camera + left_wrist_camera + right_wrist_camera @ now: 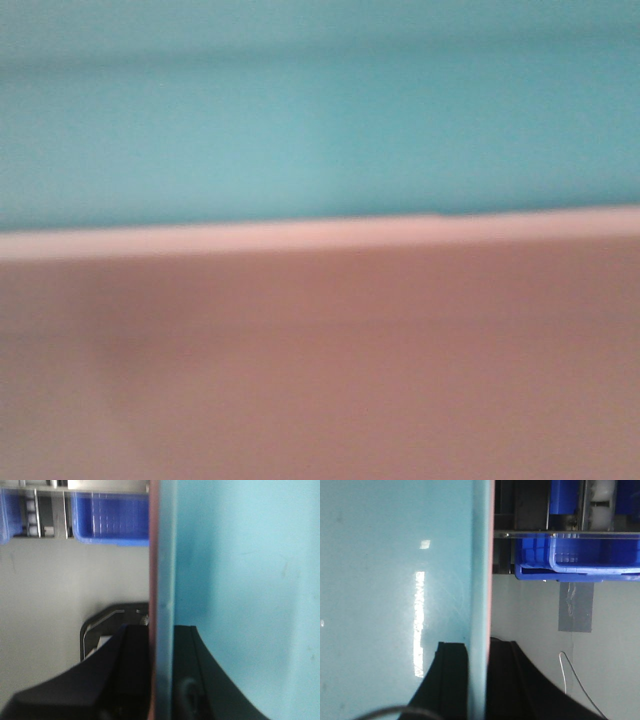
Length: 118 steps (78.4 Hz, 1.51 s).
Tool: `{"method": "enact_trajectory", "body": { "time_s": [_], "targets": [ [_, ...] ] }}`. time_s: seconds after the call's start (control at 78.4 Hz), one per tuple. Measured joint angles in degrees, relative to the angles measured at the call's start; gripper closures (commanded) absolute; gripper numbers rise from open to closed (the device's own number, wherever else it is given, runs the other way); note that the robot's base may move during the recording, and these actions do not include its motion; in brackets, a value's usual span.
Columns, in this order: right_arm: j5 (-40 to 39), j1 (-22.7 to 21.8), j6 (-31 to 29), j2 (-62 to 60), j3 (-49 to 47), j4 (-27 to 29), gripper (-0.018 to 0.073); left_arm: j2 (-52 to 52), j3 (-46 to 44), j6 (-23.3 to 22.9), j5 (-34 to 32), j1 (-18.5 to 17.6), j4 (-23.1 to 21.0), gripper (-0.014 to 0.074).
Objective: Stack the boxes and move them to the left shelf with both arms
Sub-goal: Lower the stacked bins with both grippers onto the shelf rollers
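1. The front-facing view is filled edge to edge by the two stacked tubs, blurred: the light blue tub (320,110) takes the upper half, and the rolled rim and wall of the pale pink tub (320,360) take the lower half.
2. In the left wrist view, the left gripper (161,680) is closed on the nested walls of the two tubs, one black finger on the outer pink side and the other inside against the blue wall, with no gap visible between fingers and plastic.
3. The blue tub's inner face (240,600) covers the right part of that view; the pink tub (153,580) shows only as a thin strip along its outer edge.
4. Beyond the left gripper, a dark blue bin (112,520) sits on a steel rack with white rollers (34,510) at the top of the frame, above grey floor (60,590).
5. In the right wrist view, the right gripper (477,685) likewise clamps the tubs' opposite wall, black fingers on either side of the blue tub's wall (395,580) and the thin pink edge (492,555).
6. Behind it, dark blue bins (580,555) rest under a steel rack bar (565,533), and a thin wire (575,675) lies on the floor.
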Motion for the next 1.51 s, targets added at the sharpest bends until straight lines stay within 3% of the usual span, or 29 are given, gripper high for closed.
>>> {"method": "enact_trajectory", "body": {
  "time_s": [0.204, 0.434, 0.804, 1.136, 1.506],
  "targets": [
    [-5.6, -5.2, -2.8, 1.1, 0.0, -0.1, 0.0492, 1.0, -0.4, 0.1, -4.1, 2.3, 2.9, 0.0596],
    [-13.3, -11.2, -8.7, 6.1, -1.8, 0.0, 0.0492, 6.1, -4.2, 5.7, -10.2, 7.5, 4.9, 0.0596],
    [-21.1, -19.6, -16.8, 20.9, -14.0, -0.7, 0.0492, 19.3, -15.6, 12.5, -18.6, 16.1, 6.9, 0.0596],
    [-26.2, -24.4, -21.2, 31.9, -22.1, -1.1, 0.0492, 28.0, -18.5, 12.9, -28.5, 19.6, 7.5, 0.0596],
    [-26.3, -24.8, -21.4, 35.7, -22.4, -0.6, 0.0477, 32.3, -18.5, 12.9, -29.8, 20.0, 7.9, 0.0586]
  ]
}}
